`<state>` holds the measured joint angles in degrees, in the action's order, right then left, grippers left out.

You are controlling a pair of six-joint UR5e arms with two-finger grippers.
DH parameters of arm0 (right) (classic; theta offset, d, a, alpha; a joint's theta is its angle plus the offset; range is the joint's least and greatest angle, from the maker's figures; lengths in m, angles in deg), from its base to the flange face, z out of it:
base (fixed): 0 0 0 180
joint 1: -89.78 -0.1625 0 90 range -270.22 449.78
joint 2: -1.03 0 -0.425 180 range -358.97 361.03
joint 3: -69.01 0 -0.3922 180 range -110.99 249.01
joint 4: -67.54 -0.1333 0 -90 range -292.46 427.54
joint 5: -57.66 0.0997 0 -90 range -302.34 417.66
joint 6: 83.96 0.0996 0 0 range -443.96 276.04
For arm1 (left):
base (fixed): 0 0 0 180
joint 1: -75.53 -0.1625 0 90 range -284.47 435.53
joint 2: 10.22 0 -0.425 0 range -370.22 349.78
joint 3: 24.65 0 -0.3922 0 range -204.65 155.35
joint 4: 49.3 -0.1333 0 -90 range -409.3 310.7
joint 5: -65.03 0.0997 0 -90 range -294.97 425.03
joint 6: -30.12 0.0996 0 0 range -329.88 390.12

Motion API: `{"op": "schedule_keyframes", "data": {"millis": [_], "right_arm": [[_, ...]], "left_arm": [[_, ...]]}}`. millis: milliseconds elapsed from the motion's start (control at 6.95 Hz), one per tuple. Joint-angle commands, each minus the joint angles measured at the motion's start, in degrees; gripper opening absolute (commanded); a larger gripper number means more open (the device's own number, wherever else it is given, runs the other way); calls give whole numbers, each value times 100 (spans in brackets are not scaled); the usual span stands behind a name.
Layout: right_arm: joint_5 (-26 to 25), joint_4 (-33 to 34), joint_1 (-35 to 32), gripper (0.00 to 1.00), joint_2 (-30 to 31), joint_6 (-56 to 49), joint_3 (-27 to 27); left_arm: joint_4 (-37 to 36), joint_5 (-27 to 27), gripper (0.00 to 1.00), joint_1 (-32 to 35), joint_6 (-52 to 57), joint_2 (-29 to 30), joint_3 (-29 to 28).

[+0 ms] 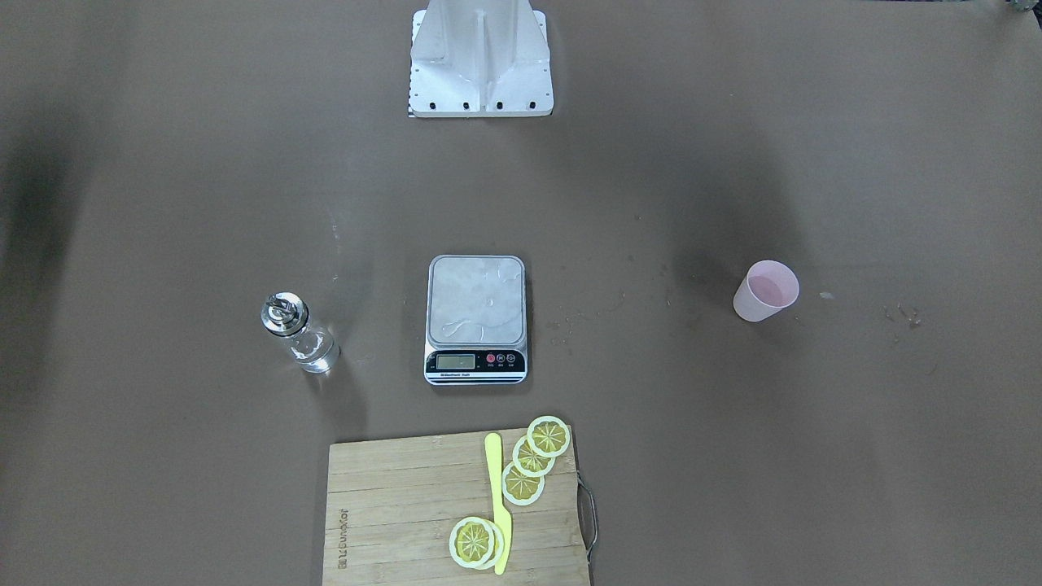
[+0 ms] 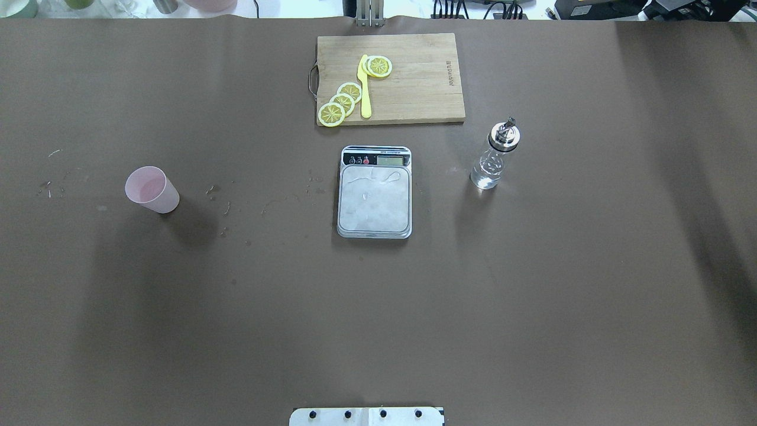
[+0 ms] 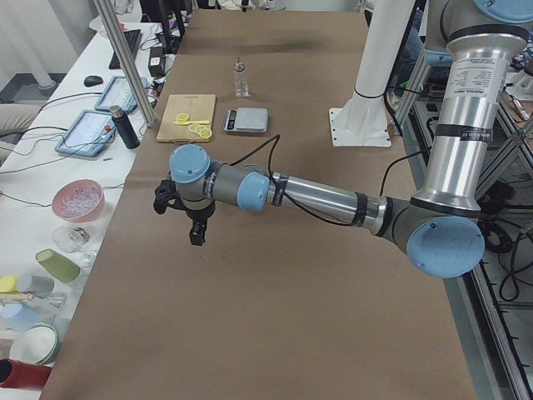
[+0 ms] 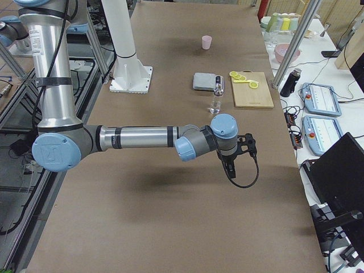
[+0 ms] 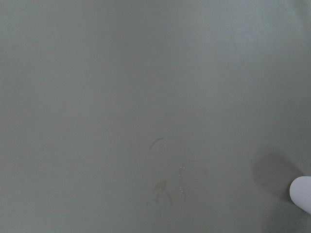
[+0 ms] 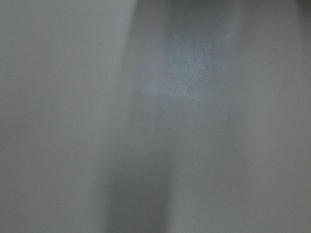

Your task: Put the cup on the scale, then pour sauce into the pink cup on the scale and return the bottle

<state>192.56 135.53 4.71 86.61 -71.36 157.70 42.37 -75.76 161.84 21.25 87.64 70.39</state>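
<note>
My left tool (image 3: pixel 196 227) hangs above the brown paper-covered counter (image 2: pixel 378 331) on my left side. I see it only from the side, so I cannot tell if its fingers are apart or together. It is the same for my right tool (image 4: pixel 230 166), which hangs above the counter on my right side.

The small pale pink plastic cup (image 2: pixel 152 189) stands upright on the counter at my left, well apart from the small rectangular digital scale with steel platform (image 2: pixel 374 198) in the middle. The platform shows pale streaks, and the display strip is on the side away from me. The clear glass bottle with shiny metal pourer cap (image 2: pixel 495 157) stands upright near the scale, at my right; the clear sauce (image 2: pixel 486 177) is hardly visible in it.

Beyond the scale, near the far edge, lies a wooden cutting board (image 2: pixel 420 83) with yellow lemon slices (image 2: pixel 341 103) and a yellow plastic knife (image 2: pixel 364 86). Small wet marks (image 2: pixel 222 201) lie between cup and scale. Wide open brown surface lies around the cup. A white side table (image 3: pixel 50 167) with tablets and bowls runs along the far edge.
</note>
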Motion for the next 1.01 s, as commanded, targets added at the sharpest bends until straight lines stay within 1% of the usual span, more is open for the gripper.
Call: {"op": "schedule_keyframes", "data": {"millis": [0, 288, 576, 719, 863], "right_arm": [[-7, 3, 7, 100, 2, 6, -10], [-173, 3, 112, 100, -59, 14, 42], [-252, 65, 182, 100, -217, 6, 34], [-305, 30, 183, 100, -209, 14, 43], [-419, -5, 192, 100, -148, 32, 26]], "left_arm": [[26, -1, 97, 0, 0, -4, 15], [9, -97, 98, 0, 0, 5, 67], [-44, -168, 98, -52, -253, 215, 94], [-53, -168, 98, -244, -507, 399, 94], [-44, -125, 98, -576, -875, 583, 111]]}}
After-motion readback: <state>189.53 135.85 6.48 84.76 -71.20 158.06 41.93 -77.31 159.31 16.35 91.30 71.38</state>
